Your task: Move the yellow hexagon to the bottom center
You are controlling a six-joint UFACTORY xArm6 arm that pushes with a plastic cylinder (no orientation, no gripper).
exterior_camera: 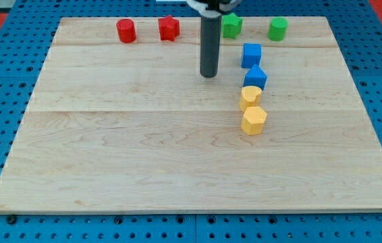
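My tip (209,74) (a bare rod, no jaws to open or hold) sits up-left of yellow hexagon (254,120), apart, likely staging to push it down-right on table (110,169).

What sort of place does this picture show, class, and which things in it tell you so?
Probably a robotics lab bench. A pale wooden board lies on a blue perforated mounting surface. A dark rod ends in my tip, to the view's left of the blue blocks. Small coloured blocks, such as the yellow hexagon, sit on it.
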